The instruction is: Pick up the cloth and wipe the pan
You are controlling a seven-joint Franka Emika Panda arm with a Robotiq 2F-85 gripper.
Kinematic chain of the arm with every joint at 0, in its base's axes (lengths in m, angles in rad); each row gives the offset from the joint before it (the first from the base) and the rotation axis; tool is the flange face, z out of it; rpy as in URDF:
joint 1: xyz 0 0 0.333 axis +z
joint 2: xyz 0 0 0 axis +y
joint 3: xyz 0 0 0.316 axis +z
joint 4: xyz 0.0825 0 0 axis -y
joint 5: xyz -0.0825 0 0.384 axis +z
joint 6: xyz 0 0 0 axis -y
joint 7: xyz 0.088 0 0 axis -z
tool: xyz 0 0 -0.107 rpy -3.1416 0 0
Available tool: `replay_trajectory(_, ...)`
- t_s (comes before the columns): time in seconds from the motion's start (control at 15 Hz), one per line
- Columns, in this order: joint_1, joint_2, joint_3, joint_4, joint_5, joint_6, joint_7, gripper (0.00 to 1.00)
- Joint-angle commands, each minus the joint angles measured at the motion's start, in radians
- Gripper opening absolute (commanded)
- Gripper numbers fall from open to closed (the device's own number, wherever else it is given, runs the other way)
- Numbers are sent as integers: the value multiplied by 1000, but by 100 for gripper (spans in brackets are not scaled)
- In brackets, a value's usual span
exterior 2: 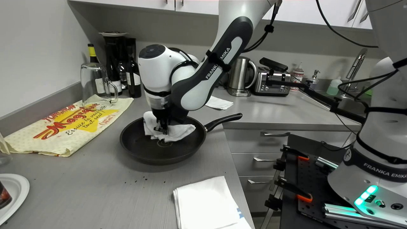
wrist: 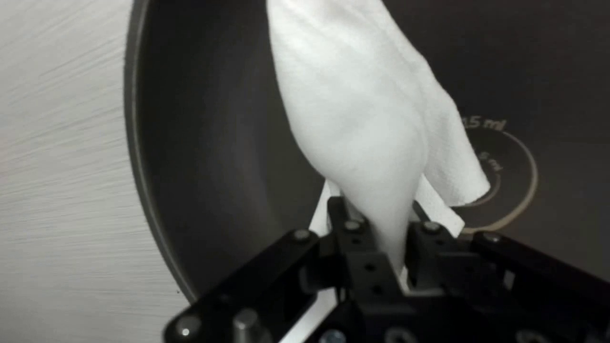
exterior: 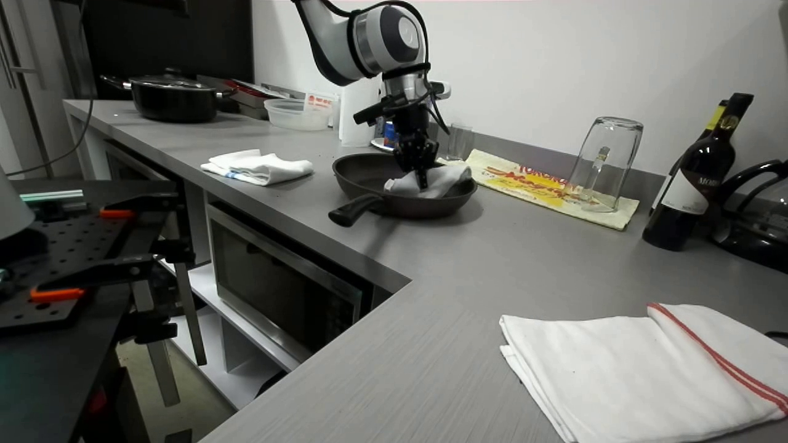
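Observation:
The black pan (exterior: 357, 175) stands on the grey counter with its handle toward the front edge; it also shows in an exterior view (exterior 2: 140, 143) and the wrist view (wrist: 214, 143). A bunched white cloth (exterior 2: 181, 131) is inside the pan, seen also in an exterior view (exterior: 448, 179) and the wrist view (wrist: 357, 95). My gripper (wrist: 376, 209) points down into the pan, with a fold of the cloth pinched between its fingers. It shows in both exterior views (exterior: 421, 177) (exterior 2: 161, 128). The loose ends of the cloth spread over the pan's bottom, partly covering the printed rings.
A folded white cloth with blue marks (exterior: 258, 167) lies beside the pan, and a red-striped one (exterior: 640, 369) lies farther along. A yellow printed towel (exterior 2: 73, 124) bears an upturned glass mug (exterior 2: 98, 82). Wine bottles (exterior: 695, 178) stand behind. Dark crumbs (exterior 2: 144, 178) lie near the pan.

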Motion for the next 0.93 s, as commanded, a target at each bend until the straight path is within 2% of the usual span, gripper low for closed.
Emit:
replay_trajectory(0.0,35,46,28,-10,103,-8,-25,4)
replay_trajectory(0.27,43,46,60,-14,210,-25,-55,4)
replay_trajectory(0.87,-52,47,163,2,596,-96,-207,4)
